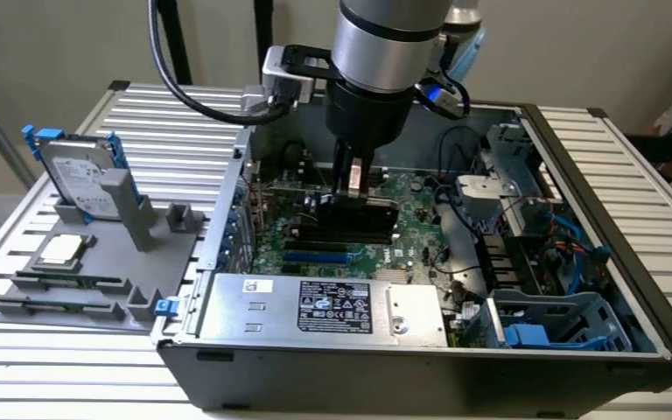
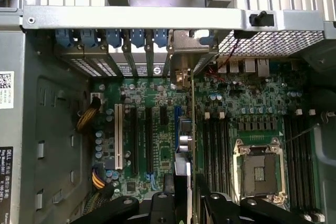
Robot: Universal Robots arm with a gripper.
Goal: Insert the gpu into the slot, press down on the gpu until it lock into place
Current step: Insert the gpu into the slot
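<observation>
Black and flat, the gpu (image 1: 350,224) stands on its long edge directly under the hand (image 1: 353,194), inside the open computer case (image 1: 616,289). The hand is pressed together on the upper edge of the card, about at its middle, with one finger on each face. The slot (image 2: 179,124) lies below the hand, just beside the thin line of the card's edge. I cannot tell whether the contacts are already inside it. The metal bracket (image 2: 181,74) is at the end far from the hand, against the rear wall of the case.

I judge the card to be light and stiff, but fragile. A twist could harm the board or the slot, so a hold on the upper edge with pressure straight down seems right.

The memory strips (image 2: 215,140) run parallel and near on one side of the hand, and the white slot (image 2: 118,135) lies on the other. Both are low, so the fingers have room. The narrow place is at the bracket, beside the blue clips (image 2: 136,38).
</observation>
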